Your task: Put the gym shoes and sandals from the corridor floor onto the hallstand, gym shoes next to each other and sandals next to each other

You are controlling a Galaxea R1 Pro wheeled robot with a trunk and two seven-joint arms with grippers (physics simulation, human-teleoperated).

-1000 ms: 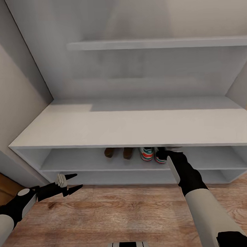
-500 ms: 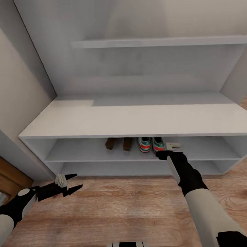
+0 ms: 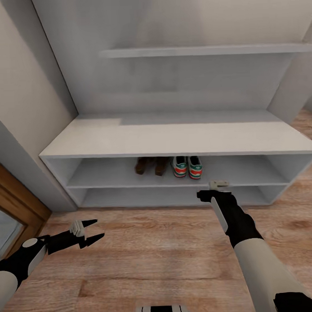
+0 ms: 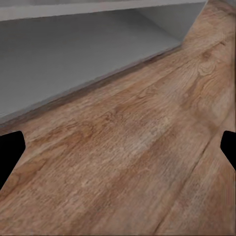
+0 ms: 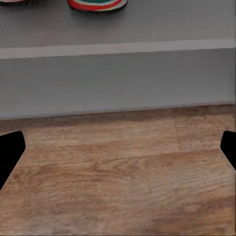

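Hallstand (image 3: 173, 137) stood against the rear wall; pale grey bench w/ two open tiers, back panel above carrying a floating shelf (image 3: 206, 50). On the upper open tier, approx. centre: both sandals (image 3: 149, 165) side by side, and immediately to their right both gym shoes (image 3: 187, 167), also side by side, heels facing out. Sandal pair and shoe pair sat just beside each other; all four were on the rack, none on the corridor floor (image 3: 155, 255).

Right gripper (image 3: 212, 190) was held in front of the rack's lower tier, below and slightly right of the gym shoes, clear of them. Fingers spread wide, nothing between them; right wrist view showed the red-orange heel of a shoe (image 5: 97, 5) on the tier edge above bare planks.

Left gripper (image 3: 93, 230) hovered low over the floor, in front of the rack's left end, jaws wide apart, empty.

Wooden door (image 3: 14, 215) partly visible at far left.
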